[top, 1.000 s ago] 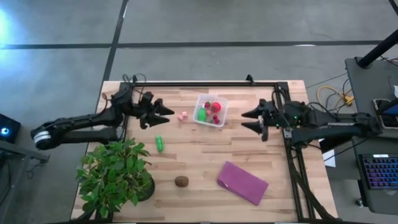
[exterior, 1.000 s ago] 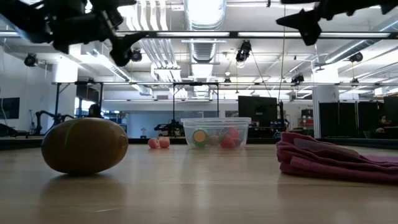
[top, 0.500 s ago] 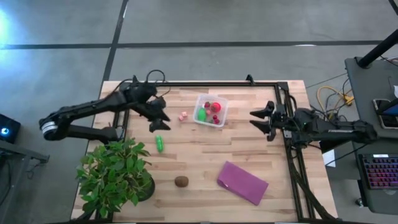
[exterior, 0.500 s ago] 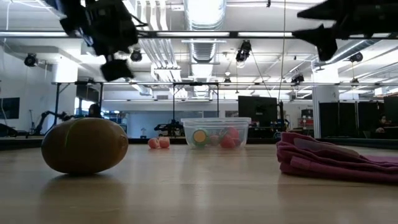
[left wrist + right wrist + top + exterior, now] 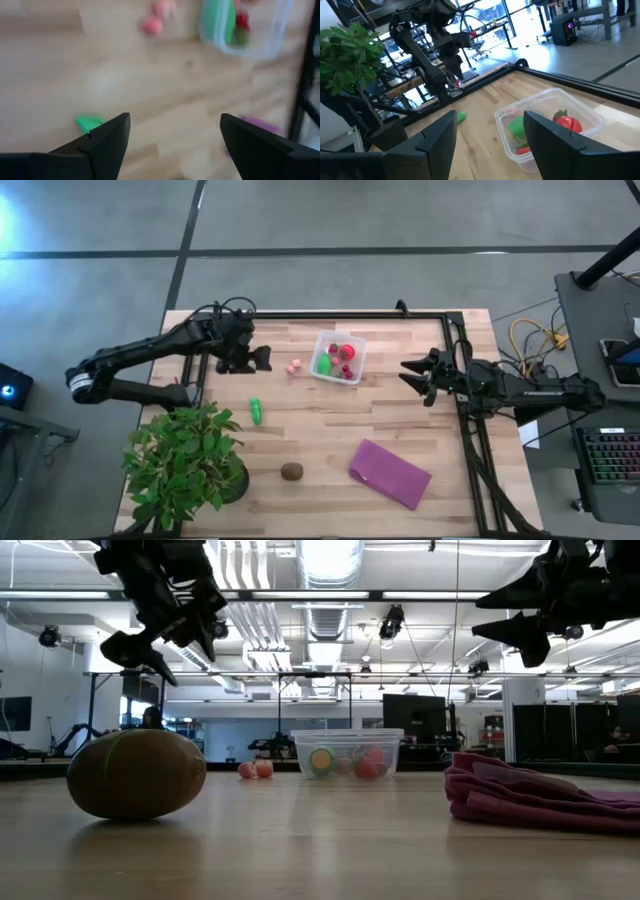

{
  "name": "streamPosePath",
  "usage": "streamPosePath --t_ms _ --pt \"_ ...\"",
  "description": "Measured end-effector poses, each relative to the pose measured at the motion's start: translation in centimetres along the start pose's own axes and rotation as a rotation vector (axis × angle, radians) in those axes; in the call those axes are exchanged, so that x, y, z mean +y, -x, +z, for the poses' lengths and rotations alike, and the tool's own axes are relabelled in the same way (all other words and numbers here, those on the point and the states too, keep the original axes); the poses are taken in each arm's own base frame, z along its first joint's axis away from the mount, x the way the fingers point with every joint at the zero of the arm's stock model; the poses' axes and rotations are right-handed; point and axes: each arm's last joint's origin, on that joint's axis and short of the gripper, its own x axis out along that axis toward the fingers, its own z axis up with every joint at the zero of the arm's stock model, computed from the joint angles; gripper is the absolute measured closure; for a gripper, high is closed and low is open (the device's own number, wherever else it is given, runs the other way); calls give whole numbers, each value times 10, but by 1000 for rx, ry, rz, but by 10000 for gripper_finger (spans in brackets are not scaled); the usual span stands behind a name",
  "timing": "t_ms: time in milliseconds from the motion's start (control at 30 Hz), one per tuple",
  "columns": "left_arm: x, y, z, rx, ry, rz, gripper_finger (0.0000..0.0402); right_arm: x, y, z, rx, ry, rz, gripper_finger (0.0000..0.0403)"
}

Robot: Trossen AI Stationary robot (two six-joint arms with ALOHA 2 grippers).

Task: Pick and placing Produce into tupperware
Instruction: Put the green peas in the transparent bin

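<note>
Fingers apart on both grippers; left gripper (image 5: 262,359) hovers empty near pink produce (image 5: 294,366), turning in the air.

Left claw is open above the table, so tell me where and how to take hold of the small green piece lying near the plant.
Grip the green piece across its narrow middle, coming straight down from above. It lies flat and alone on the wood, elongated toward the potted plant, so the left claw should probably close across its short sides; nothing crowds it there.
</note>
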Motion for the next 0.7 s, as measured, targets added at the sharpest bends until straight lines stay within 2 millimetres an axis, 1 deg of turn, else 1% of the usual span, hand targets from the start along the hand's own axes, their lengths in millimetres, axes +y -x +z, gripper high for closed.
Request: streamPosePath --t_ms 67,167,233,300,367,467,567,700 --pt "-2 -5 5 -52 56 17 107 0 0 0 -4 3 -2 184" --pt "2 -8 1 -26 166 99 107 0 0 0 3 3 -5 184" --pt "8 -7 -5 -39 210 211 107 0 0 -1 9 3 -7 184" --pt "21 -4 -13 -47 263 375 107 -1 0 -2 17 -3 -11 184" --pt "27 1 -19 -43 292 446 107 -1 0 -3 31 -8 -3 184" --pt "26 5 -25 -39 285 428 107 2 0 -2 45 15 88 184" --pt "20 5 -24 -59 268 363 107 6 1 -1 54 53 190 184" --pt "15 -1 -20 -77 250 318 107 2 0 -11 60 29 179 184"
